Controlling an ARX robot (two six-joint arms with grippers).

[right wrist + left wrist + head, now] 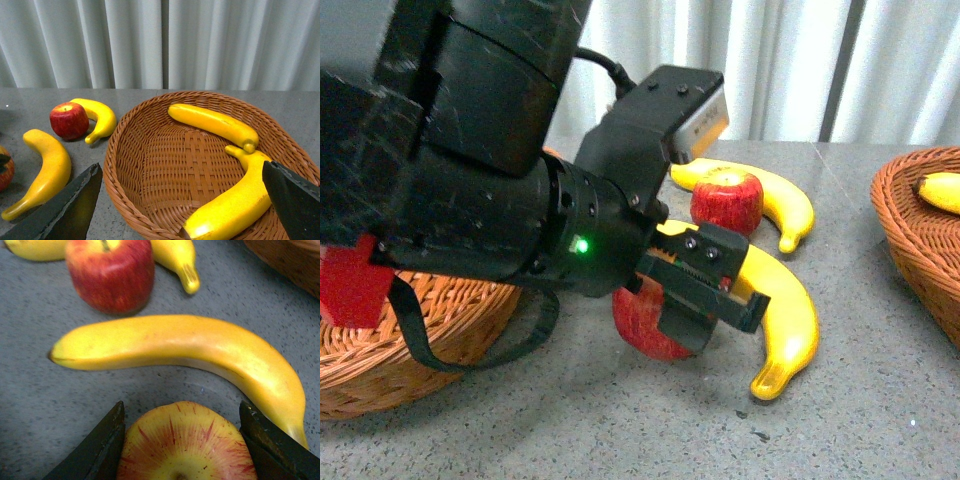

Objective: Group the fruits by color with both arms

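My left gripper (pixel 705 295) is shut on a red apple (pixel 642 322) with yellow streaks, low over the grey table; in the left wrist view the apple (pixel 185 445) fills the gap between both black fingers (pixel 102 445). Beside it lies a yellow banana (pixel 788 320), seen as banana (pixel 190 352) just past the fingertips. Further back sit a second red apple (pixel 727 200) and another banana (pixel 785 205). My right gripper (pixel 182 210) hangs open above a wicker basket (pixel 150 150) holding two bananas (pixel 212 125), (pixel 235 205).
A wicker basket (pixel 430 340) stands at the left, partly hidden by my left arm. The right basket's rim (pixel 900 230) shows at the frame's edge with a banana (pixel 942 190) in it. White curtains hang behind the table.
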